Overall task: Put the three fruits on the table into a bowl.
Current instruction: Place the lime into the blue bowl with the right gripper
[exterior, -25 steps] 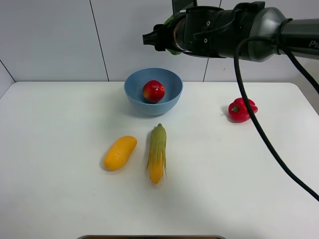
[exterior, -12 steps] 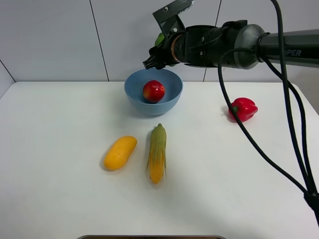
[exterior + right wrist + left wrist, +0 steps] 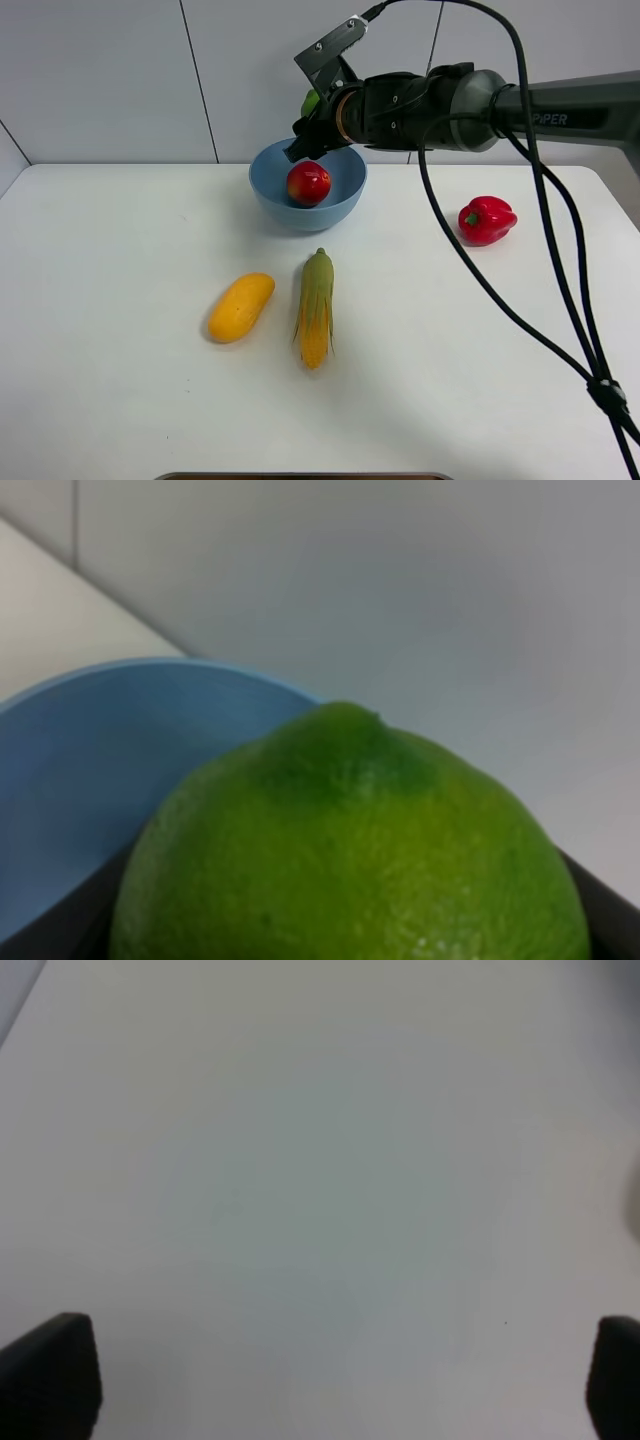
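From the high camera you get only a green sliver of the lime (image 3: 311,101), at 9 o'clock from the right claw (image 3: 302,148). The claw's body hides the rest, and its tips cover the bowl's (image 3: 300,215) rim at 12 o'clock. On the right wrist camera the frame edge cuts off both lime and bowl, and the fingers (image 3: 612,915) are mere dark slivers. The left wrist camera shows you a blurred bench (image 3: 320,1160) and only cropped corners of the left claw (image 3: 325,1380).
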Controlling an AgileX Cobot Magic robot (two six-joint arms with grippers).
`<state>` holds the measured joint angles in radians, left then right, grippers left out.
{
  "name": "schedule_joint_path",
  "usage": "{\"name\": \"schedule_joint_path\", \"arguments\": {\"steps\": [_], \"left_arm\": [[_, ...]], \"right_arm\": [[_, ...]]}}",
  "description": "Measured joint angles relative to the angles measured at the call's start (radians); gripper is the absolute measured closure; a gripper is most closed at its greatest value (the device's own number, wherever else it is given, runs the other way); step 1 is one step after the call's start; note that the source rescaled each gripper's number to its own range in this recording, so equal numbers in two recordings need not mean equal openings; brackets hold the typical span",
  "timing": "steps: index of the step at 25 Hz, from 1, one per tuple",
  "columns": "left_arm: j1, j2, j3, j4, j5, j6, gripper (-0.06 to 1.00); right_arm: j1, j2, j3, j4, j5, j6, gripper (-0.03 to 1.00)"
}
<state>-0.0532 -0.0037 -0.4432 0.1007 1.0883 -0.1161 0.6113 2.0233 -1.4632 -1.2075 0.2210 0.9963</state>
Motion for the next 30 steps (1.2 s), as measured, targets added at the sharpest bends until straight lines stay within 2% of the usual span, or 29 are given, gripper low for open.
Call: {"name": "schedule_joint_path", "arguments": {"steps": [6, 14, 30], "left_arm": [[0.000, 0.000, 0.000, 0.000, 0.000, 0.000, -0.05], [0.000, 0.000, 0.000, 0.000, 0.000, 0.000, -0.05], [0.000, 0.000, 0.000, 0.000, 0.000, 0.000, -0.05]], "right_arm": [[-0.021, 0.061, -0.075, 0.076, -0.018, 0.072, 0.35], [-0.030, 0.124, -0.097, 0.136, -0.008, 0.068, 0.35], [-0.032, 0.232, -0.127, 0.141, -0.083, 0.042, 0.35]]}}
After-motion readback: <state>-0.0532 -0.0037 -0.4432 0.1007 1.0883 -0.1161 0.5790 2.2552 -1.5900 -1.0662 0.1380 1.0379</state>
